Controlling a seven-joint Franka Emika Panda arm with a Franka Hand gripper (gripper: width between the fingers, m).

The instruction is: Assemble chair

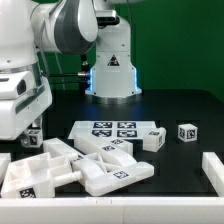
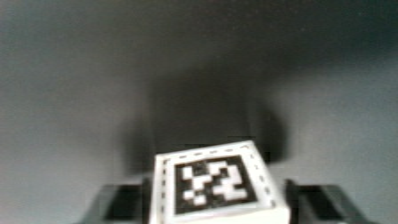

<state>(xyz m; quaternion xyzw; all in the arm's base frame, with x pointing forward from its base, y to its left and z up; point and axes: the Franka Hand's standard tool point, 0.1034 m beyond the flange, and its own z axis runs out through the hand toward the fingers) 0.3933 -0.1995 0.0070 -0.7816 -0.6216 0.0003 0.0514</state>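
The chair is in loose white tagged parts. A pile of its panels lies at the front of the table. A small block and a cube lie apart toward the exterior view's right. My gripper hangs low at the exterior view's left over another small tagged part. In the wrist view that part stands between my dark fingers, tag facing the camera. The picture is blurred, so I cannot tell whether the fingers press on it.
The marker board lies flat behind the pile. The robot's base stands at the back. White bracket pieces sit at the front right edge and the front left corner. The tabletop is black.
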